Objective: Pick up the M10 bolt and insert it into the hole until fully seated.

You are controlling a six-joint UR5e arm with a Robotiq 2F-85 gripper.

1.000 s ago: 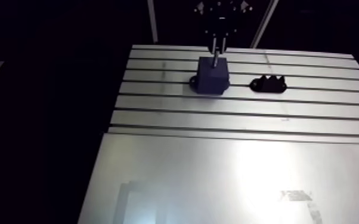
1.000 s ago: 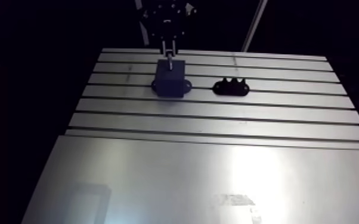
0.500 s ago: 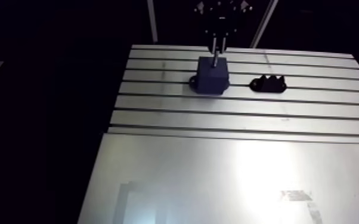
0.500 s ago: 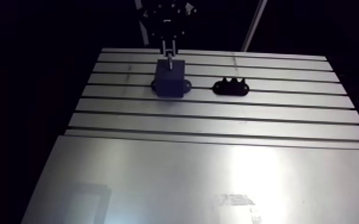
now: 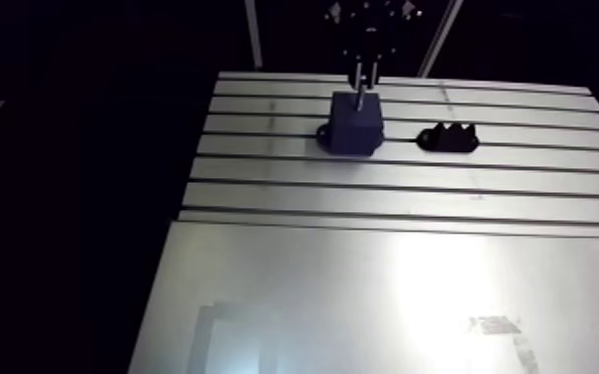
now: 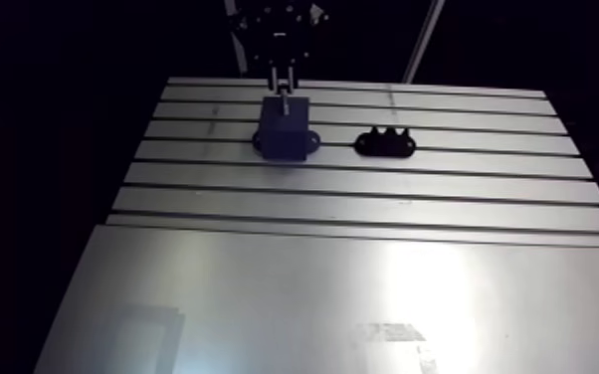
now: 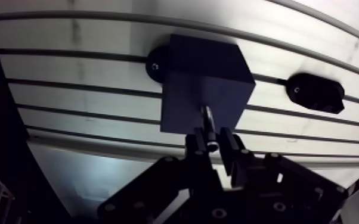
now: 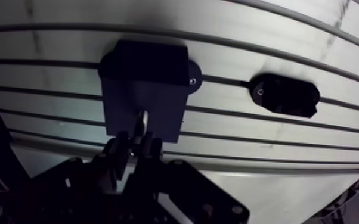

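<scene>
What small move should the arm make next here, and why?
Probably a short, straight push down. The end effector is shut on the M10 bolt, whose tip meets the top face of the dark block with bare shank showing above it, so the bolt does not look fully seated.

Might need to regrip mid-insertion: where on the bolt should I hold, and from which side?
Hold the bolt by its upper end, coming from straight above, as the gripper does now. It stands upright with its lower end at the top of the block, so only the upper part is free.
</scene>
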